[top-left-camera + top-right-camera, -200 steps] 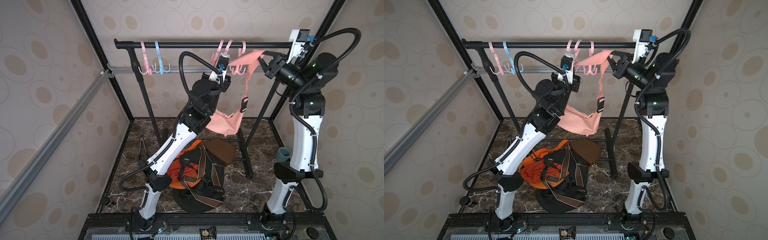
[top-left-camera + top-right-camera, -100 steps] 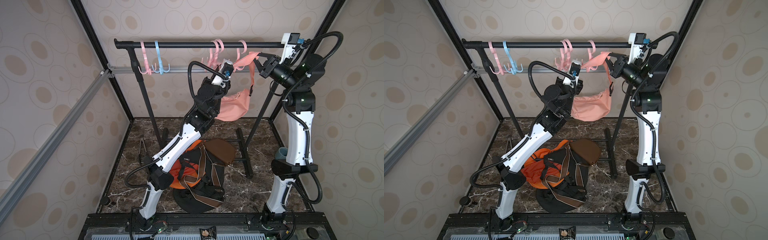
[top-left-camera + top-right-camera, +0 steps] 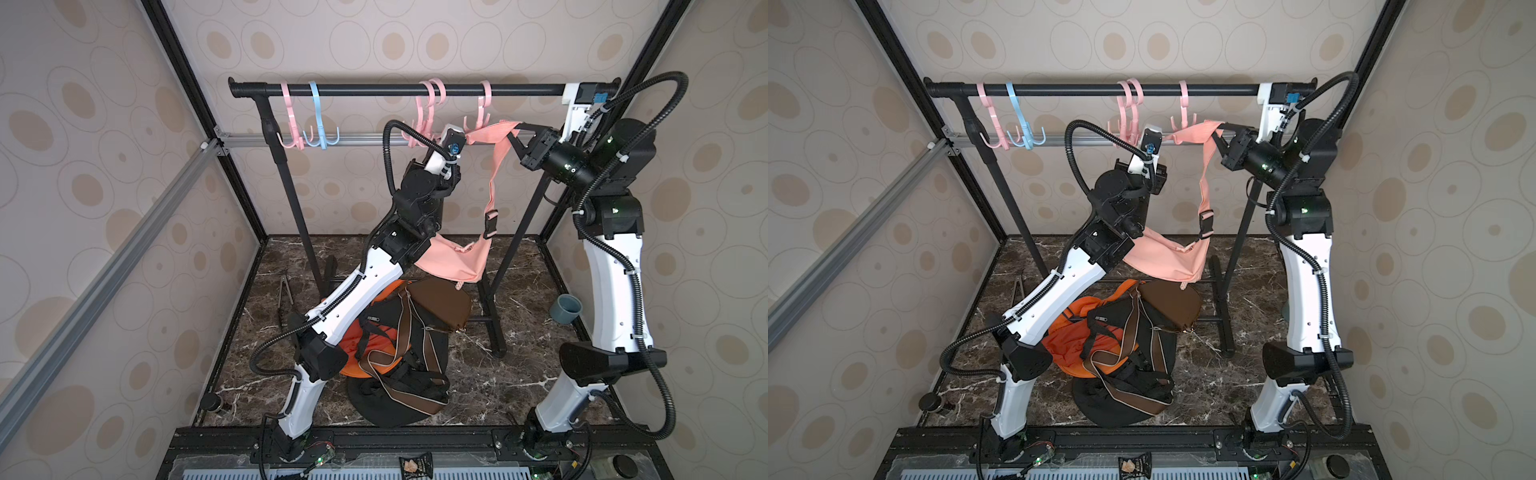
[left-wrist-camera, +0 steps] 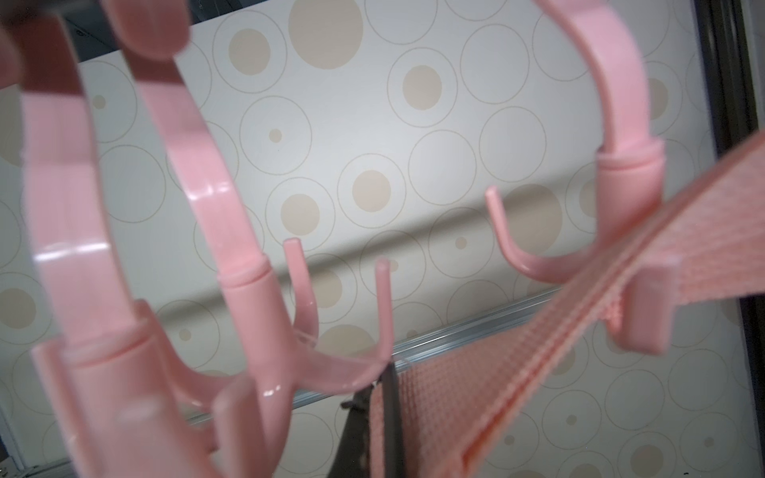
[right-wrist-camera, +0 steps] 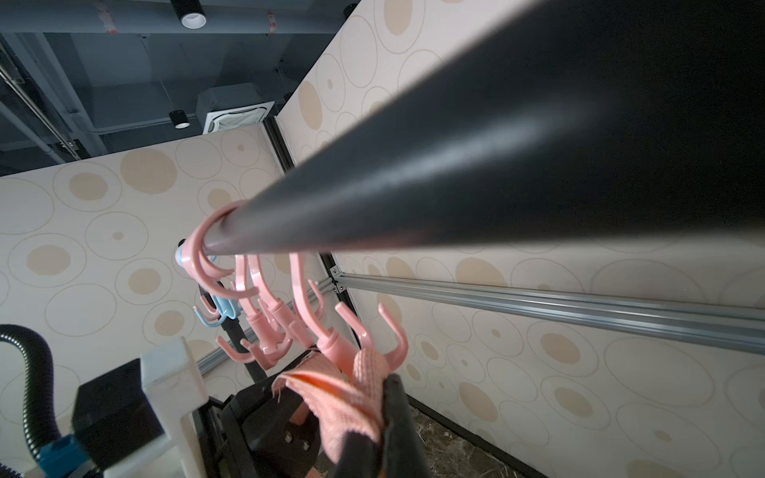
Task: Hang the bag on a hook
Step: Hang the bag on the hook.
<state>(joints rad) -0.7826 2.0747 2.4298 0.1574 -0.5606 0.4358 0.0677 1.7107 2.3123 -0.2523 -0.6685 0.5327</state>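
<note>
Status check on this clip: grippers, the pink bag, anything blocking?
Left gripper and right gripper both shut on the strap. Pink bag dangling below, strap at the pink hook, seating unclear. Nothing in the way.

A heap of bags lies on the dark marbled floor (image 3: pixel 519 374) in both top views: an orange bag (image 3: pixel 353 365) lowest, a black bag (image 3: pixel 399 399) spread over and in front of it, and a brown bag (image 3: pixel 442 305) resting on the heap's far side, its brown strap (image 3: pixel 405 332) looping across the black one. A grey cup (image 3: pixel 565 309) sits on the floor by the wall, well apart from the heap. Thin metal tongs (image 3: pixel 286 289) lie on the floor near the far corner. A small snack packet (image 3: pixel 415 470) rests on the front rail. The walls carry beige wallpaper (image 3: pixel 104 166) printed with circles
</note>
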